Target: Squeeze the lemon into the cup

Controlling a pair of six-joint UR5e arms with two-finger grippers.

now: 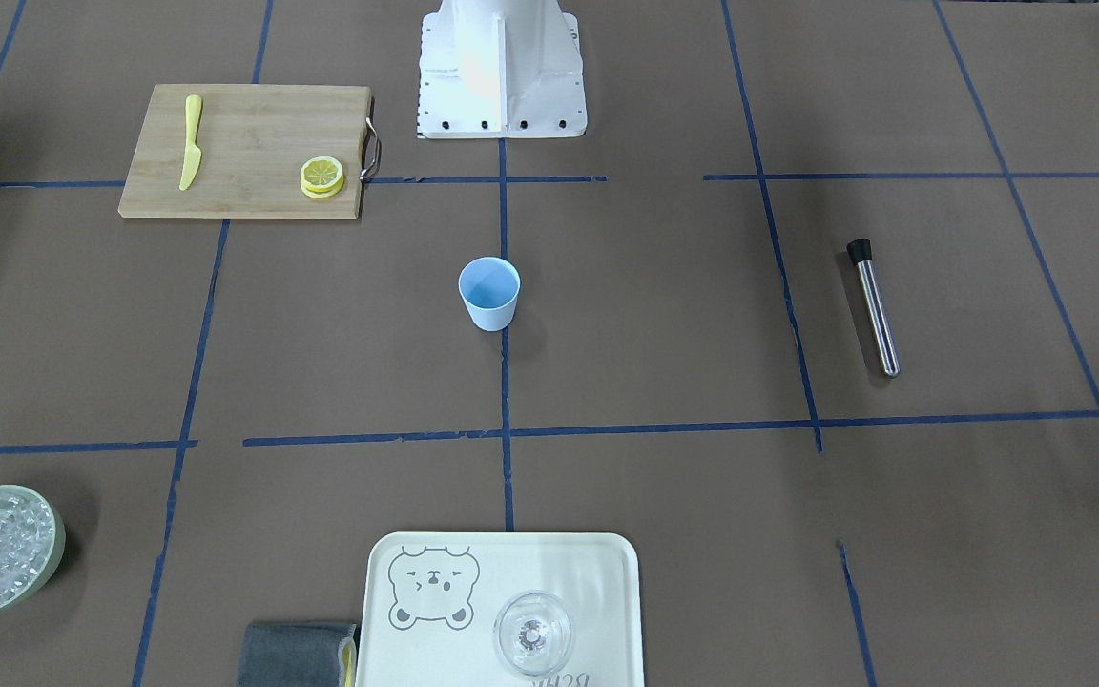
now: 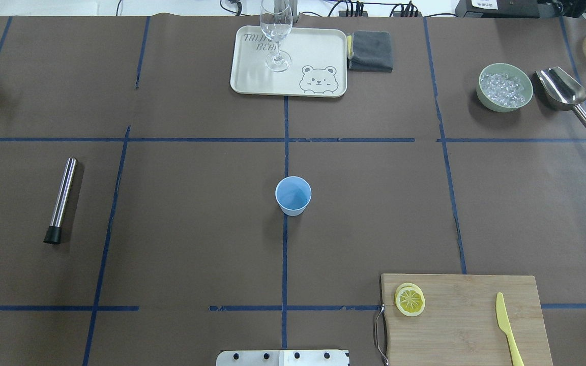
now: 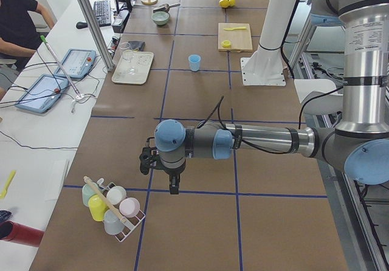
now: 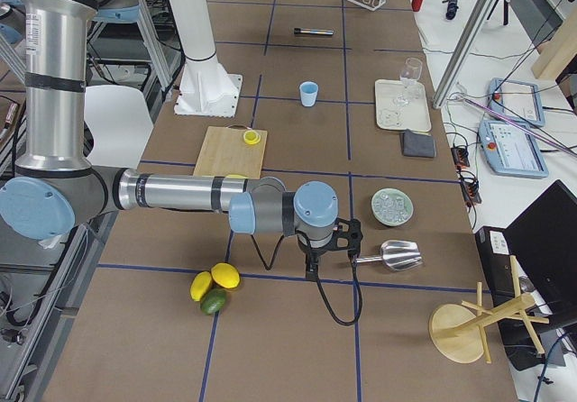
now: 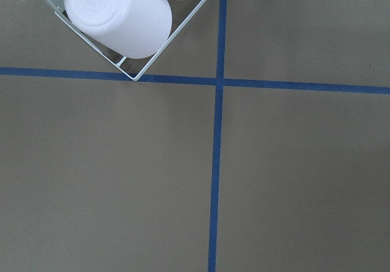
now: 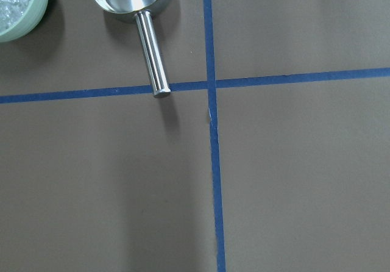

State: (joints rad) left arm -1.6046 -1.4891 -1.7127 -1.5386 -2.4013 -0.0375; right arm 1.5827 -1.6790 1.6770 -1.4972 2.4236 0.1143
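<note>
You will find the lemon [image 2: 409, 299] nearest the robot's base, lying flat as a round slice at the corner of the cutting board [image 2: 466, 330] by its metal handle, with the yellow toy knife [image 2: 505, 325] well apart from it on the same board. Farther out, the cup [image 2: 293, 195] stands upright at the centre of the desk [image 2: 171, 229], on the blue tape line, mouth up, with nothing touching it. Note a metal rod [image 2: 62, 198] lying on the desk toward the robot's left. At the far edge a tray [image 2: 252, 76] carries an upright stemmed glass [image 2: 276, 35], a folded grey cloth [image 2: 371, 51] lies just beside the tray, and a green bowl [image 2: 505, 108] of ice sits next to a steel scoop [image 2: 562, 91]. Both arms are out at the desk's ends, well apart from lemon and cup: the left hand [image 3: 174, 186] hangs over bare desk just beside a cup rack [image 3: 112, 207], and the right hand [image 4: 311, 267] hangs near the scoop's handle. Both hands hold nothing, but for either one, you cannot tell from these views how far it is open.
</note>
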